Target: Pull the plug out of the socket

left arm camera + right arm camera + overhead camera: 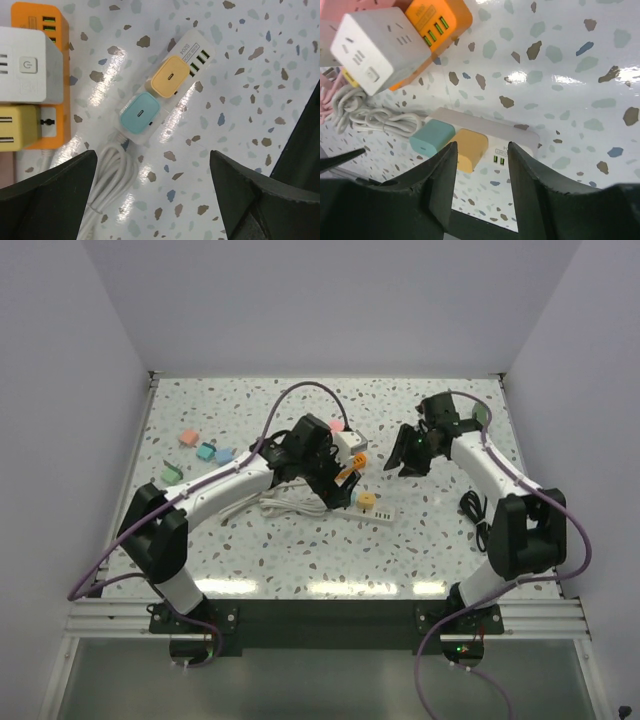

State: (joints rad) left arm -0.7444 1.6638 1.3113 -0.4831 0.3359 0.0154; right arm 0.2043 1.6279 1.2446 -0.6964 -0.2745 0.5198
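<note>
The speckled terrazzo table [300, 560] is carrying quite a spread. A white power strip [385, 514] is lying flat near the middle, and its white cable [290, 504] is coiling loosely just to the left. Behind them an orange-and-white socket block [347, 448] is sitting. Over on the left, a salmon block [188, 437], a teal block [205, 451] and a blue block [224, 455] are resting close together. A black cable [476, 510] is lying bunched at the right.
</note>
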